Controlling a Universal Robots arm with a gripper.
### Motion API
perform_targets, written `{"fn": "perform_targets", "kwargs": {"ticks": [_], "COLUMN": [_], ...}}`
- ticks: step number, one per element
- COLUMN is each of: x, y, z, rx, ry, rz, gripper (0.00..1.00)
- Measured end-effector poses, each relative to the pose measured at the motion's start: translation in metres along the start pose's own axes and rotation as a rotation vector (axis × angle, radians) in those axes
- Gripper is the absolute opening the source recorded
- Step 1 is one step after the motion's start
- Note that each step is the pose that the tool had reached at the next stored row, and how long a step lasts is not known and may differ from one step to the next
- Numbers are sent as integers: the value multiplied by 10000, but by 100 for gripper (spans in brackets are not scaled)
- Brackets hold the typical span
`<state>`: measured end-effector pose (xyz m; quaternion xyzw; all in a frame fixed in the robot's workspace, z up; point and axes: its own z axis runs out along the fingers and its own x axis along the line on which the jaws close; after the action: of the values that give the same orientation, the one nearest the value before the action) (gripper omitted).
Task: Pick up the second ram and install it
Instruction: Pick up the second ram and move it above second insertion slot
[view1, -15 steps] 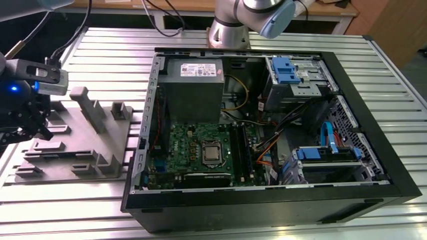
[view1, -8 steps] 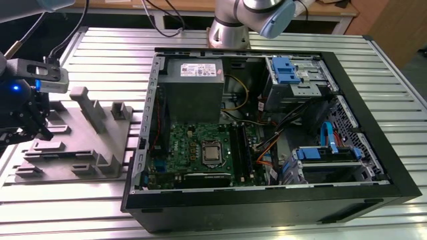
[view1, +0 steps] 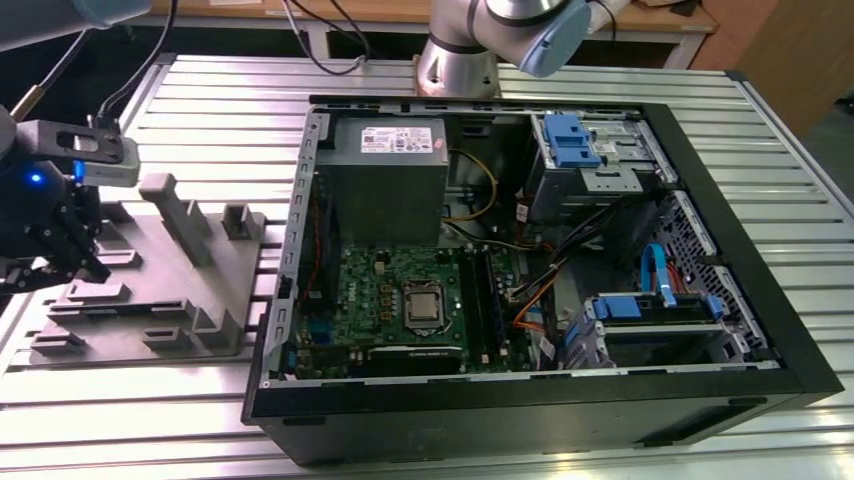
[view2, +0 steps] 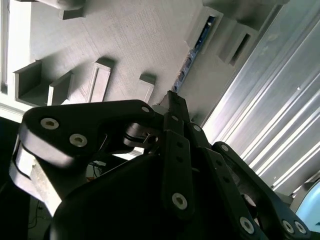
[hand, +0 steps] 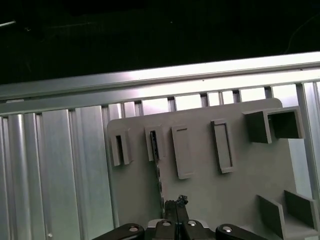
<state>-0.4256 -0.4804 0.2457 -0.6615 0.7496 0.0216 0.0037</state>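
Observation:
The second ram (hand: 158, 172) stands on edge in the grey tray (hand: 240, 190), one end in a slot. It appears as a thin dark strip in both wrist views (view2: 186, 67). My gripper (hand: 176, 204) hangs over the tray with its fingers closed together, fingertips above the ram's middle and slightly to one side of it. I cannot tell whether they touch it, but they do not pinch it. The gripper tips (view2: 172, 97) point at the strip's middle. In the exterior view my gripper (view1: 60, 255) is over the tray (view1: 160, 300) at the exterior view's left.
An open computer case (view1: 534, 250) lies in the middle of the ribbed metal table (view1: 240, 90), its green motherboard (view1: 400, 300) facing up. The tray carries upright posts (view1: 171, 215) and several slot blocks. The arm's base (view1: 461, 60) stands behind the case.

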Motion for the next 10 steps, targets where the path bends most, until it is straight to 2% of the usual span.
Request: {"fn": "perform_targets", "kwargs": {"ticks": [3, 10], "x": [1, 3], "y": [-1, -1], "z": [24, 65], "rx": [-7, -45], "ry": [9, 40], "rz": [-195, -1270], "gripper": [10, 10]}}
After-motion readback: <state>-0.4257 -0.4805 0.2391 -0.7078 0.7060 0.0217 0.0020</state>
